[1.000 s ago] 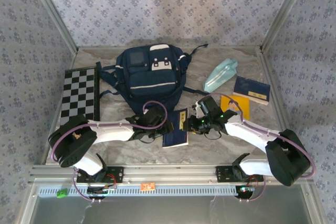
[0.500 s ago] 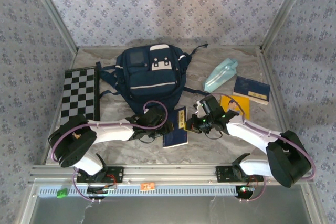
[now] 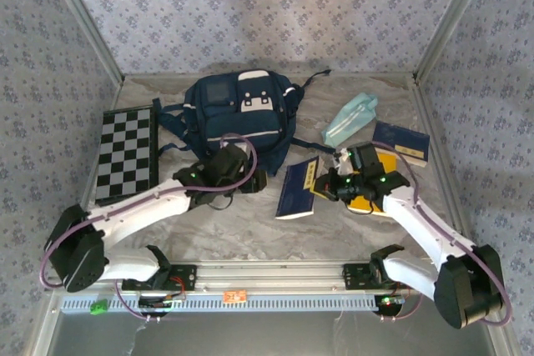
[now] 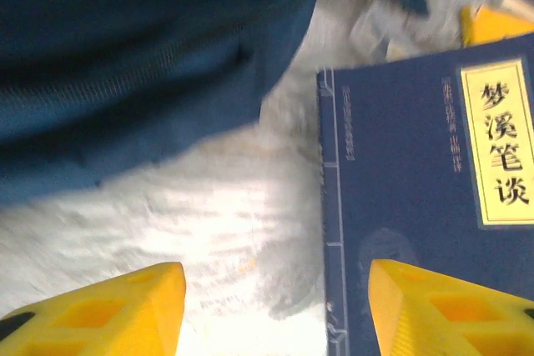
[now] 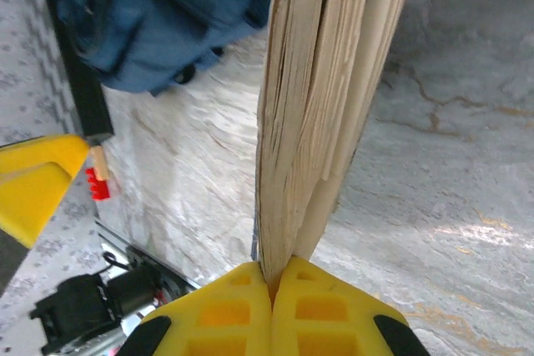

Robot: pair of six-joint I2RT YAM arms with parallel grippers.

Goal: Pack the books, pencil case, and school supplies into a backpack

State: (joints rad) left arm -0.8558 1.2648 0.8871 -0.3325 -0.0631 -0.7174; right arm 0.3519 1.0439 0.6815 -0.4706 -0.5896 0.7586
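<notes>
The navy backpack (image 3: 238,118) lies at the back centre. My right gripper (image 3: 328,185) is shut on the page edge of the navy book (image 3: 299,189), which is tilted with its right side raised; up close the pages (image 5: 325,81) fan out from the closed fingers (image 5: 274,277). My left gripper (image 3: 254,179) is open just in front of the backpack (image 4: 125,56), one fingertip (image 4: 450,306) over the navy book (image 4: 409,206) and nothing between the jaws. The yellow book (image 3: 388,162) lies under the right arm, a dark book (image 3: 400,143) lies behind it, and the mint pencil case (image 3: 350,118) lies to the backpack's right.
A black-and-white checkered board (image 3: 125,154) lies at the left. Patterned walls close in the table on three sides. Backpack straps (image 3: 171,135) trail onto the marble top between the backpack and the board.
The right jaws closed on the navy book's edge and drew it up and to the right. The left arm let go of the book's left side and reached toward the backpack.
</notes>
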